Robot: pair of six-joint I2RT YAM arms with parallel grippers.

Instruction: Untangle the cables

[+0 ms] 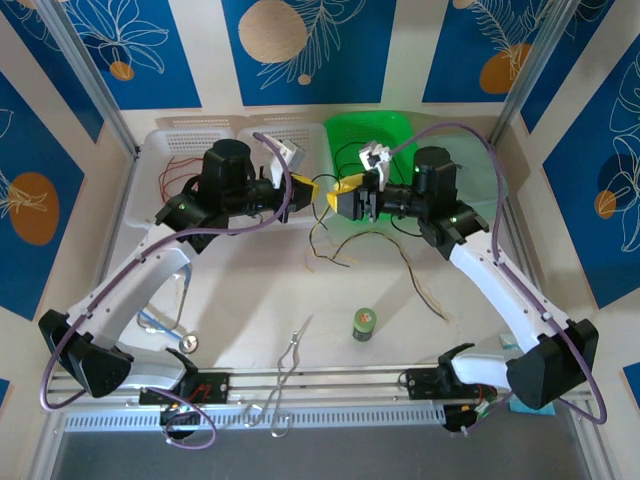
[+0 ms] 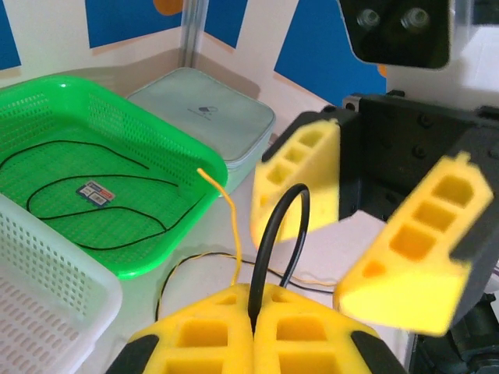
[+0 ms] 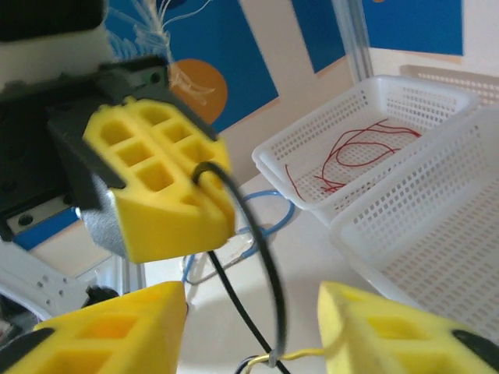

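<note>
Tbl (image 1: 250,300) w/ wht baskets (image 1: 190,128), grn basket (image 1: 365,125), cables (image 1: 410,265), can (image 1: 364,324).

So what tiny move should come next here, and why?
Probably the right hand should back straight away. Its jaws stand open, while the left hand is shut on the black cable, so the left alone holds it. Then the left could lift that loop clear of the yellow wire beside it.
</note>
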